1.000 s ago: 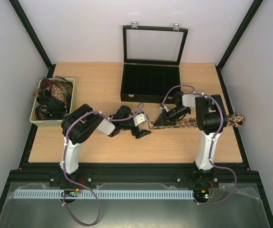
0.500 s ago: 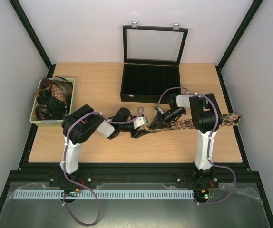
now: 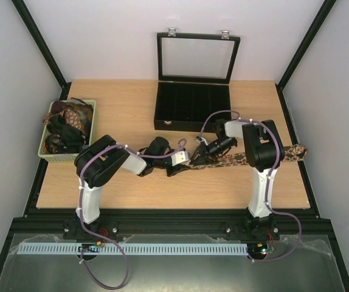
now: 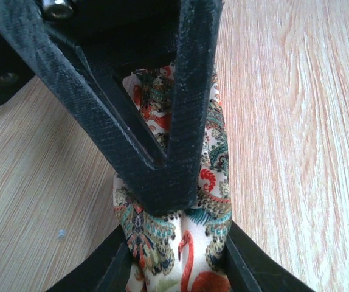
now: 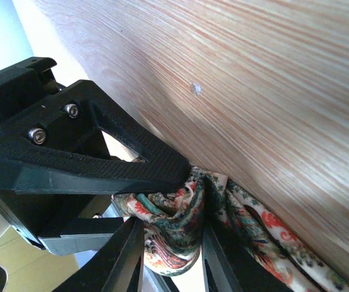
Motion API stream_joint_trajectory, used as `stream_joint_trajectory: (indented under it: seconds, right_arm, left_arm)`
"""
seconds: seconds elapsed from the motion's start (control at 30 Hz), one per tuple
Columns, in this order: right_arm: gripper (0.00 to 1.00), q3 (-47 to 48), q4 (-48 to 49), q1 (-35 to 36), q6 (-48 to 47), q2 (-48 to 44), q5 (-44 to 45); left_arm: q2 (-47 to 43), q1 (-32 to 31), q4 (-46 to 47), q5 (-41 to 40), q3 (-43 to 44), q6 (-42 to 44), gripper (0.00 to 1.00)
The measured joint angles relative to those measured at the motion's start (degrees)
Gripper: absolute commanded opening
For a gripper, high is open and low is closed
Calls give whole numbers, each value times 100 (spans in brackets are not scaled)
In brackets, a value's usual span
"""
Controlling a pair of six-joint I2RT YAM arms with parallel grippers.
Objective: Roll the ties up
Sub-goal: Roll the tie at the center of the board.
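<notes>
One patterned tie (image 3: 253,157) lies across the table, running from the middle out to the right edge. Its left end is bunched up where both grippers meet. My left gripper (image 3: 183,163) is shut on that bunch; in the left wrist view the tie (image 4: 162,243) fills the left gripper (image 4: 176,246) and presses against both fingers. My right gripper (image 3: 200,155) points at the same end. Its jaws are shut on a bunched fold of the tie (image 5: 174,231), so the right gripper (image 5: 168,246) is closed. Each wrist view also shows the other gripper's black finger.
A green basket (image 3: 62,157) holding more ties (image 3: 68,125) sits at the left edge. A black compartmented case (image 3: 193,106) stands at the back with its glass lid (image 3: 197,58) raised. The tie's far end hangs at the right table edge (image 3: 305,152).
The right gripper pulled the tie's end leftward and its jaws have stayed closed. The left gripper closed on that end.
</notes>
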Motion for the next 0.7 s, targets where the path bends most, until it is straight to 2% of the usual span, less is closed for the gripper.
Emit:
stream_joint_trajectory:
  seconds: [0.07,0.2,0.23,0.3,0.37,0.5,0.63,0.7]
  right_arm:
    - [22,0,-2,-2,-20,-31,35]
    - [6,-11,31,-4,-11,-83,179]
    - [5,-15,39,-4,-15,-83,188]
    - [11,-20,37,-4,-17,-90,214]
    - [23,-17,13,-2,-39,-107,254]
    - [24,9,-96,-33,-151,-114,369]
    - [6,52,-162,-57,-197,-116,385]
    - [1,59,-175,-59,-199,-118,354]
  left_arm:
    - [-20,-7,-116,-15,33,42,23]
    - [-39,-17,-227,-31,66,83,23]
    - [-39,-20,-245,-31,74,87,23]
    - [-39,-20,-297,-26,98,98,23]
    - [-42,-20,-310,-31,101,107,23]
    - [-46,-20,-319,-33,101,129,23]
    - [-50,-20,-328,-44,101,129,23]
    - [-50,-20,-330,-57,101,129,23]
